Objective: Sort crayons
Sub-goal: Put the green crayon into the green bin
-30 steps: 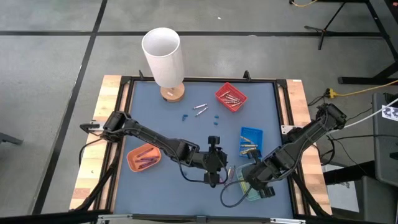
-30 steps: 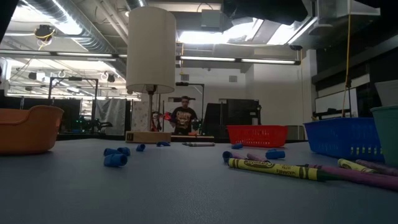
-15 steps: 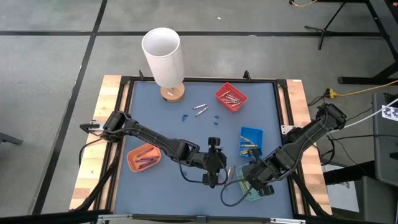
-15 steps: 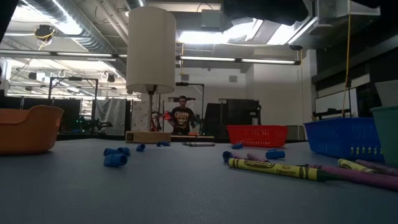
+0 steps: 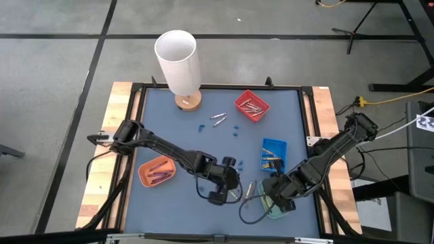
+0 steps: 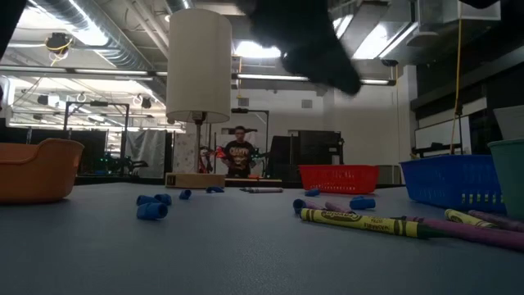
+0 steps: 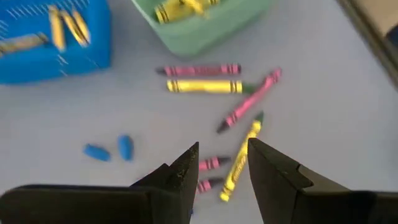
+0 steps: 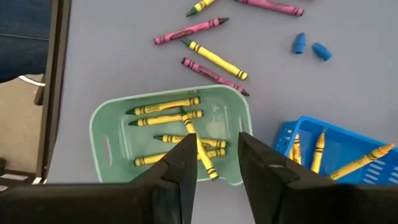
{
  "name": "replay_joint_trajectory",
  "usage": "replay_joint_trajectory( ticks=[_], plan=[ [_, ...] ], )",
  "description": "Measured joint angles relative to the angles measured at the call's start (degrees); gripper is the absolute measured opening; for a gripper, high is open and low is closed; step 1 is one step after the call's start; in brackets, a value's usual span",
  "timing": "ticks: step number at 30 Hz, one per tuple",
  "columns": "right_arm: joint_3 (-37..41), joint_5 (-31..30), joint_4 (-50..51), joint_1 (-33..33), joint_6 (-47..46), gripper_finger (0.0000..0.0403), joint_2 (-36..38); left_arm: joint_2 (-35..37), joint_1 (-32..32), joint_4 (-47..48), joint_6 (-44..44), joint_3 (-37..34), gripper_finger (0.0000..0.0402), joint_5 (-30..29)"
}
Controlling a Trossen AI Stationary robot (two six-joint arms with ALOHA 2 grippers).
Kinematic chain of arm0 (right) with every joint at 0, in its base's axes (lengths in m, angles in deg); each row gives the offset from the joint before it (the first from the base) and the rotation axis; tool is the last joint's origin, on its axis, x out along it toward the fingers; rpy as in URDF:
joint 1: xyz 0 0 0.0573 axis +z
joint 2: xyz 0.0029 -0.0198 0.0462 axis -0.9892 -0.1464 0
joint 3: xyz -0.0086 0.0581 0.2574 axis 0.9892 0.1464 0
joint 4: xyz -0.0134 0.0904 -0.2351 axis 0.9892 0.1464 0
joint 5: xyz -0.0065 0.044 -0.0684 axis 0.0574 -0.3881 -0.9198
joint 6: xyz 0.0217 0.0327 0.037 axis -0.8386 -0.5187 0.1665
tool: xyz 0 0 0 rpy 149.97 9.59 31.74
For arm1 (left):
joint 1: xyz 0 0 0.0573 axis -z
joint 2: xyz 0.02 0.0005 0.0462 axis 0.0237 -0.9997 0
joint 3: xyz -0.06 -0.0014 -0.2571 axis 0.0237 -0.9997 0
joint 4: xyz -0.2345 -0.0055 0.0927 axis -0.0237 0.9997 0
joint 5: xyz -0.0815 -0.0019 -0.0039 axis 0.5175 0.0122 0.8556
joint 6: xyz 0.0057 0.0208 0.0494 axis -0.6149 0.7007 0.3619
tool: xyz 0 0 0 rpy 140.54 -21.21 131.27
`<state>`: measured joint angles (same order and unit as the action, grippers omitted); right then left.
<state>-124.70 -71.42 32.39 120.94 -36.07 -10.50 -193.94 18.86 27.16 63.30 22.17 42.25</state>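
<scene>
The left gripper (image 7: 221, 165) hangs over a loose cluster of crayons (image 7: 205, 86) on the blue-grey table mat (image 5: 203, 146), fingers parted and holding nothing. The right gripper (image 8: 214, 155) hovers above the green tray (image 8: 106, 134), also spread and empty, with yellow crayons (image 8: 168, 115) lying inside.

The risk lies in the tight scatter: pink and yellow sticks lie close together and at crossing angles, so a descent between them could pinch two at once or nudge a neighbour into rolling away. The two arms also work near each other at the mat's near edge, and a careless reach could bring them into contact.

Elsewhere on the mat sit an orange tray (image 5: 156, 171) with purple-pink crayons, a blue tray (image 5: 274, 153) with gold-orange ones, a red tray (image 5: 251, 106) with silver-grey ones, and small blue bits (image 6: 153, 206). A tall white cylinder (image 5: 178, 62) stands on a wooden base. Beyond the table, an open workshop with ceiling lights shows a person (image 6: 239, 154) standing far back.
</scene>
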Motion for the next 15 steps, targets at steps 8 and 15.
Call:
replay_joint_trajectory(
  ticks=[8, 15],
  plan=[
    [0.00, -3.29, -0.31, 0.00, 0.00, 0.0115, 0.00, 0.00, 0.01, -10.60, 0.15, -9.22, 0.0121, 4.47],
    [0.00, -3.49, -0.33, 0.00, 0.02, 0.0115, 0.00, 0.02, 0.01, -25.50, 0.20, -16.65, 0.0121, 4.65]
  ],
)
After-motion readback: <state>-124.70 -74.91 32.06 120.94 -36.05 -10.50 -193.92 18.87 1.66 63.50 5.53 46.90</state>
